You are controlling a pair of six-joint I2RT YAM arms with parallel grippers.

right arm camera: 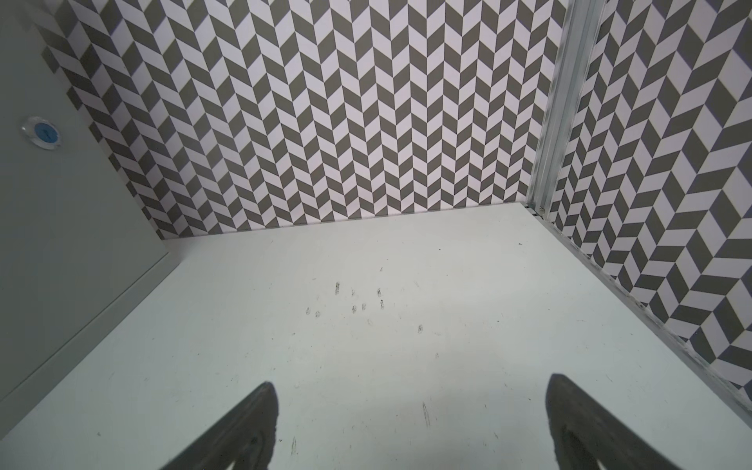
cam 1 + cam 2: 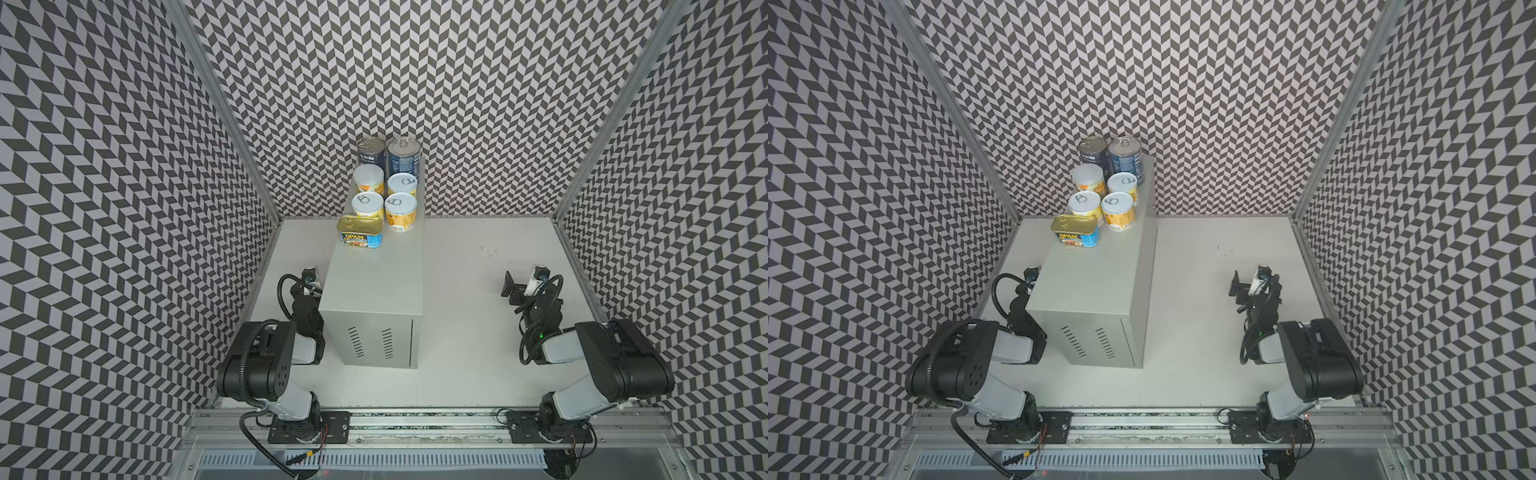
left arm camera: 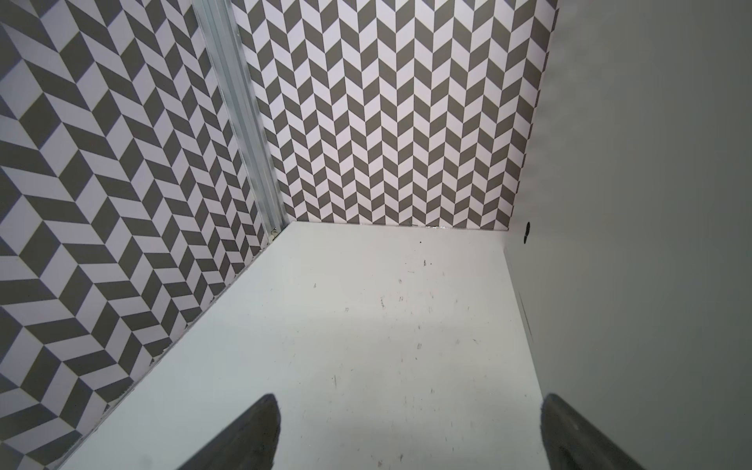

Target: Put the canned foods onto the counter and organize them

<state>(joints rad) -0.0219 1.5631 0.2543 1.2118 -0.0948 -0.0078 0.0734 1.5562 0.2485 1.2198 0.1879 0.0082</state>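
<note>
Seven canned foods (image 2: 402,185) stand on the counter (image 2: 374,282), grouped at its far end by the patterned back wall (image 2: 478,104).

- Front of the group, at the counter's left edge: the SPAM tin (image 2: 360,232), rectangular and gold-topped. "SPAM" is legible on its label in both top views; the smaller print is not.
- Behind it: four fruit cans (image 2: 400,211) in a two-by-two block, close together. They are short, with yellow-orange labels and white lids. Three lids show pull rings. The label text is too small to read.
- Rearmost: two blue cans (image 2: 371,152) side by side, tall, with silver ring-pull lids. White lettering is present but illegible.

All cans are upright and sealed (contents cannot be seen).

The counter is a light-grey metal box with vent slits (image 2: 370,340) on its front. In the right wrist view a round blue sticker (image 1: 42,133) shows on its side, its writing unreadable. The box rests on the white work surface (image 2: 478,332).

The left pincer (image 3: 407,431) has its jaws apart and holds nothing. It sits low, just beside the counter's left wall; contact with the wall cannot be determined.

The right pincer (image 1: 411,423) also has its jaws apart and holds nothing. It is over the scuffed work surface, well apart from the counter.
</note>
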